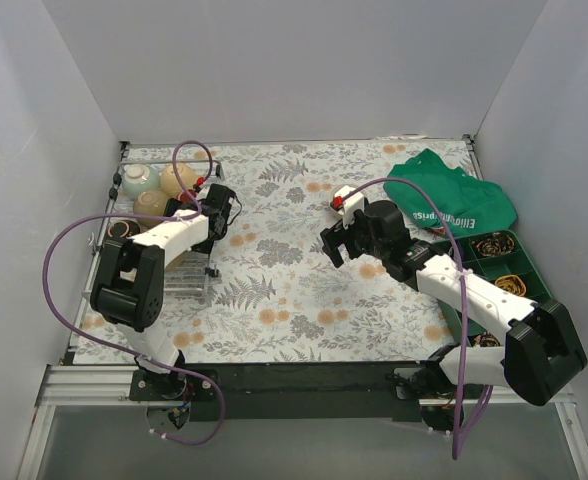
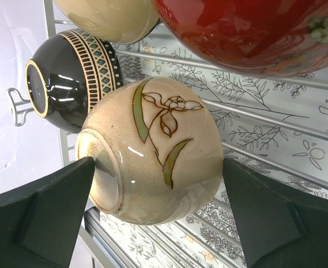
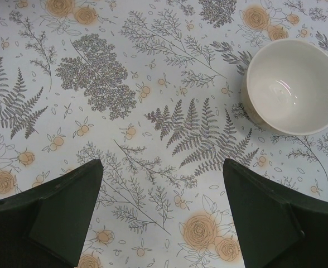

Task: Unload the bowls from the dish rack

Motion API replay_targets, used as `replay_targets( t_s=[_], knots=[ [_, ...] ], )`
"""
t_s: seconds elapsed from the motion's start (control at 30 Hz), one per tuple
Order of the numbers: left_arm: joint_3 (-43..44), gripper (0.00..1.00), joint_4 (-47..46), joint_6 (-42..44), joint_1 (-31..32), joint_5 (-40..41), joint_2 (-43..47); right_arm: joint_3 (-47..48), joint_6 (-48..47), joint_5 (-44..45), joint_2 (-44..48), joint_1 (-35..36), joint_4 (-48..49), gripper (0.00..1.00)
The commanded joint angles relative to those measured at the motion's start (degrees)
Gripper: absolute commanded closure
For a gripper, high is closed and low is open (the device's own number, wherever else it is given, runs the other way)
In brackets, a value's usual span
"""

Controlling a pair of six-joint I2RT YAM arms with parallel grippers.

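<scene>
The dish rack (image 1: pixel 190 276) stands at the table's left, its wires (image 2: pixel 264 111) running under the bowls. A beige bowl with a painted flower (image 2: pixel 153 151) lies on its side between the fingers of my left gripper (image 2: pixel 158 162), which is open; the left finger (image 2: pixel 52 212) is at the bowl's foot ring. Behind it lie a dark patterned bowl (image 2: pixel 69 78), a red bowl (image 2: pixel 253 28) and a tan bowl (image 2: pixel 108 17). From above, a mint bowl (image 1: pixel 137 180) shows too. My right gripper (image 3: pixel 163 162) hangs open over the tablecloth, next to an upright cream bowl (image 3: pixel 292 86).
A green cloth bag (image 1: pixel 454 200) lies at the back right, with a green compartment tray (image 1: pixel 534 285) holding small items in front of it. White walls enclose the table on three sides. The right arm (image 1: pixel 474 290) stretches across the right half.
</scene>
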State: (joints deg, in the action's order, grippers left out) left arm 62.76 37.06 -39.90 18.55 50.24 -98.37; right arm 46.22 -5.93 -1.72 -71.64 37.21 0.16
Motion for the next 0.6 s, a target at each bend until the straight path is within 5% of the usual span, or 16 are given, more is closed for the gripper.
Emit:
replay_targets(
  t_s=[0.0,0.27,0.57],
  knots=[
    [-1.0,0.02,0.5,-2.3,-0.2,-1.3,-3.3,1.2,0.7,-0.5,-0.3,0.2,2.4,0.03],
    [-0.5,0.29,-0.1,-2.6,0.5,-0.7,1.2,1.2,0.7,-0.7,0.0,0.2,2.4,0.03],
    [1.1,0.47,-1.4,-3.3,0.9,-1.1,7.5,1.3,0.7,-2.0,0.4,0.1,2.4,0.04]
  ],
)
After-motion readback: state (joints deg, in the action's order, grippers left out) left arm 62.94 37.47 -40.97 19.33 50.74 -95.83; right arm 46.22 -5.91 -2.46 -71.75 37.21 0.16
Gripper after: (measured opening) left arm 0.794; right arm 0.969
